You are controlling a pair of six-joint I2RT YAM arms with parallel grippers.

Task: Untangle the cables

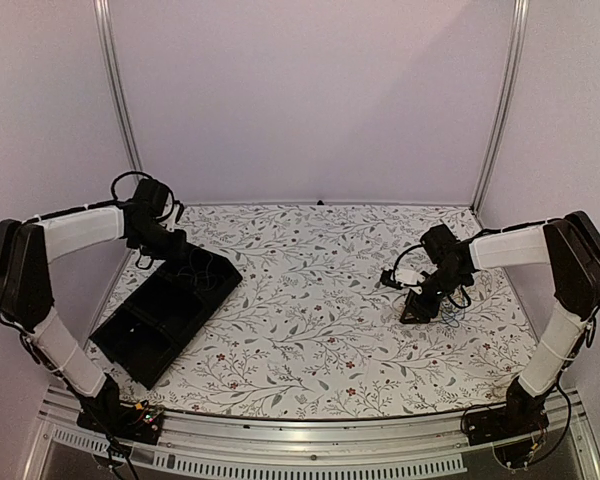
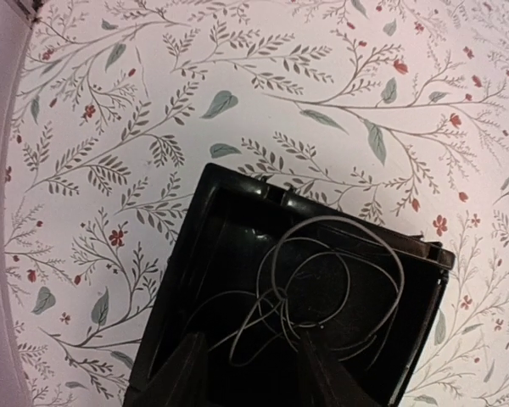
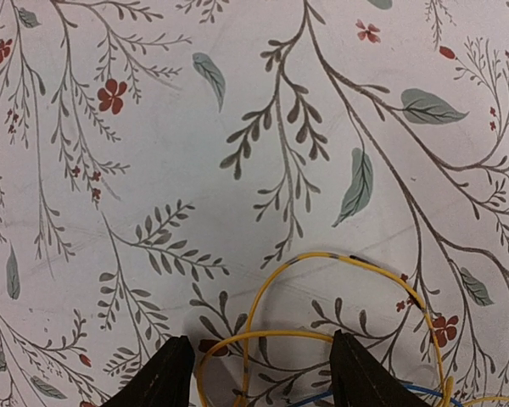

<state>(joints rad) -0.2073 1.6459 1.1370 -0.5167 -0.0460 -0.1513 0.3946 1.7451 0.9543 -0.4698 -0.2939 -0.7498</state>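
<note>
A grey thin cable lies in loose loops inside the far compartment of a black tray. My left gripper hangs open above it, its fingers behind most of the loops, holding nothing. A yellow cable loops on the floral cloth with a blue cable at the bottom edge of the right wrist view. My right gripper is open just above the yellow loops, which lie between its fingers. In the top view the left gripper is over the tray and the right gripper is at the right.
The black tray has three compartments and lies at an angle on the left of the table. The floral cloth covers the table. White walls and metal posts close in the back and sides. Thick black arm cables hang by the right gripper.
</note>
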